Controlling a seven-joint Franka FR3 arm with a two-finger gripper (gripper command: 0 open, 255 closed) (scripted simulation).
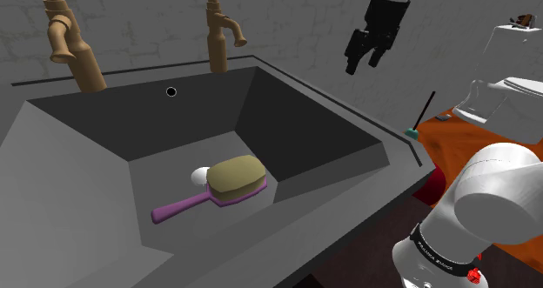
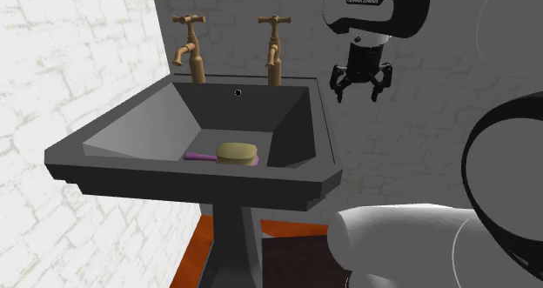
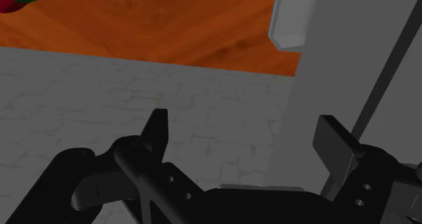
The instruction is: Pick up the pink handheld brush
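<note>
Gripper (image 1: 364, 64) hangs in the air above the sink's (image 1: 87, 156) rim on the shoulder view's right. It's well apart from the target, with the fingers spread wide and nothing between them. The wrist view agrees: both fingers stand apart with wall, floor, the sink's edge and a pale object beyond.

Brush (image 1: 222, 186) lies flat on the basin floor. Its olive head (image 1: 237, 178) sits near the inner wall on the shoulder view's right, and its pink handle (image 1: 178, 208) points out toward that view's lower left. A small white lump (image 1: 200, 173) is just behind the neck, touching or nearly so; I can't tell which.

My read on handling:
- It's probably light and rigid, so no crush risk on the handle.
- The handle looks thin and smooth and may be slippery. It also lies low, so the fingertips have to get nearly down to the basin floor to straddle it.
- The head is wide and I can't tell whether the upper face is bristle or backing. If it's bristle it will give under the pads, so I'd skip it.
- The weight likely sits toward the head, so a grip at the far handle end would let it droop.

I'd take it on the handle close to the neck, closing across its width. There's more room there than at the head, which the wall crowds. I'd watch the white lump on the way down.
</note>
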